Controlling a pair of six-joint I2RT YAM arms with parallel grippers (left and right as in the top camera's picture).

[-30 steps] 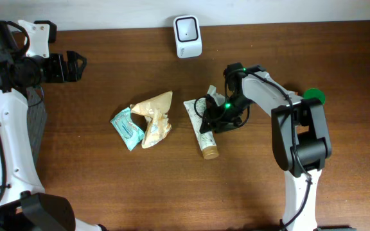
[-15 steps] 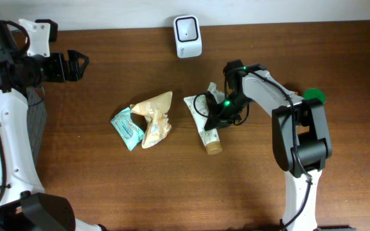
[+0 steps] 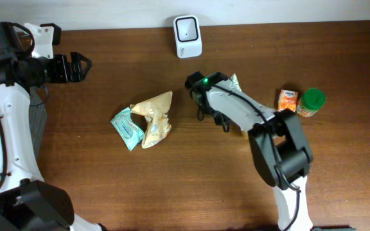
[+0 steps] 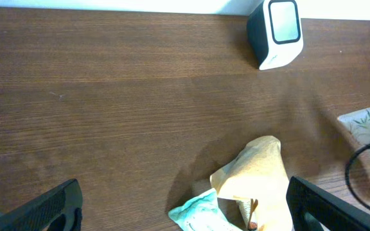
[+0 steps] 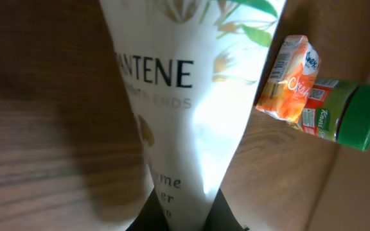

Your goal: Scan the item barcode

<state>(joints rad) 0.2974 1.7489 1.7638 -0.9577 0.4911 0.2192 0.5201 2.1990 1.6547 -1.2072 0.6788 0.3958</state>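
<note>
White tube (image 5: pixel 172 96) with green leaf print, orange carton (image 5: pixel 288 80), green-capped bottle (image 5: pixel 347 115), tan pouch (image 3: pixel 154 115), teal packet (image 3: pixel 126 128)

Bare worktop (image 3: pixel 172 192) is stretching across the near left and centre, and an open lane is running from the scanner (image 3: pixel 187 27) to the pouch (image 3: pixel 154 114). Pouch and packet (image 3: pixel 125 129) are crowding left of centre. The right arm (image 3: pixel 236 109), carrying a tube (image 5: pixel 191 96), is blocking the middle, while carton (image 3: pixel 288 99) and bottle (image 3: pixel 311 101) are sitting at the right.

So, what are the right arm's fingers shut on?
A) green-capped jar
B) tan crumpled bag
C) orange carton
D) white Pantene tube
D: in the right wrist view the Pantene tube runs out from between the right fingers, while the orange carton and green-capped jar lie apart beside it.
</note>
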